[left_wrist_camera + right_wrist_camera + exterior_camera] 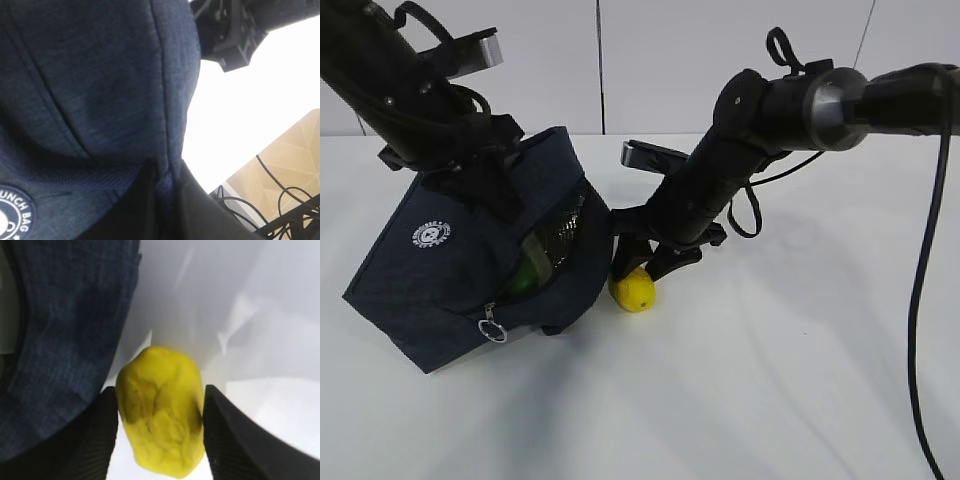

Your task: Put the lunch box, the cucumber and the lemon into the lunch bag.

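Observation:
The navy lunch bag (430, 280) lies tilted on the white table, with its mouth facing right. My left gripper (167, 200) is shut on the bag's fabric at its upper edge and holds the bag (100, 75) up. A green shape in the mouth is the cucumber (525, 272). A pale shiny surface behind it looks like the lunch box (562, 232). The yellow lemon (633, 290) rests on the table just right of the bag. My right gripper (642, 262) reaches down over it. In the right wrist view its fingers (107, 420) are on both sides of the lemon (160, 410).
The bag's round white logo (433, 233) and metal ring pull (492, 330) face the camera. The bag's edge (65, 340) is close on the left of the lemon. A black cable (920, 300) hangs at the right. The table edge, floor and cables (280, 200) show beyond.

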Robot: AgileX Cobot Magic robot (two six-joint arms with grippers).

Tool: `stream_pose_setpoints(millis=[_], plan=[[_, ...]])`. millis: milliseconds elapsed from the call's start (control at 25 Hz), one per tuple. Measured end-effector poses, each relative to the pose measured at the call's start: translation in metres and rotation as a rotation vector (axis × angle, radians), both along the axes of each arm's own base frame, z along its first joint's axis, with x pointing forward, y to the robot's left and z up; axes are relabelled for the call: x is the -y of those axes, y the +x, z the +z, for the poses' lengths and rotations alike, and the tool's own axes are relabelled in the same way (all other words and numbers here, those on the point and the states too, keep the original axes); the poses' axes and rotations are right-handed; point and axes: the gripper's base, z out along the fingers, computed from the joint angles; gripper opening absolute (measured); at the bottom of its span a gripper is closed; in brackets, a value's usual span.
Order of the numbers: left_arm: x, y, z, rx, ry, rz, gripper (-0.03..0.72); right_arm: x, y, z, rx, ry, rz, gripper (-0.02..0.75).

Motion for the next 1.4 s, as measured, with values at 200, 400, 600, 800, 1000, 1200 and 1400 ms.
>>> stream_pose_setpoints(millis=[200,400,600,800,1000,1200,1400], plan=[[0.000,0.000,0.000,-0.001,0.003,-0.002,0.018,-0.001,0.000,-0.001,-0.005,0.010,-0.012,0.417],[0.000,0.000,0.000,-0.002,0.005,-0.003,0.018,-0.004,-0.001,-0.013,-0.064,0.026,-0.012,0.418],[0.000,0.000,0.000,-0.004,0.005,-0.004,0.018,-0.004,-0.001,-0.013,-0.068,0.031,-0.008,0.407],[0.000,-0.001,0.000,-0.004,0.006,-0.005,0.018,-0.005,-0.002,-0.015,-0.080,0.038,0.014,0.384],[0.000,-0.001,0.000,-0.005,0.006,-0.005,0.018,-0.005,-0.003,-0.015,-0.084,0.041,0.021,0.329],[0.000,-0.001,0.000,-0.005,0.006,-0.005,0.018,-0.002,-0.003,-0.013,-0.074,0.010,0.053,0.312],[0.000,-0.001,0.000,-0.005,0.006,-0.005,0.018,0.020,0.005,0.004,-0.050,-0.073,0.092,0.308]])
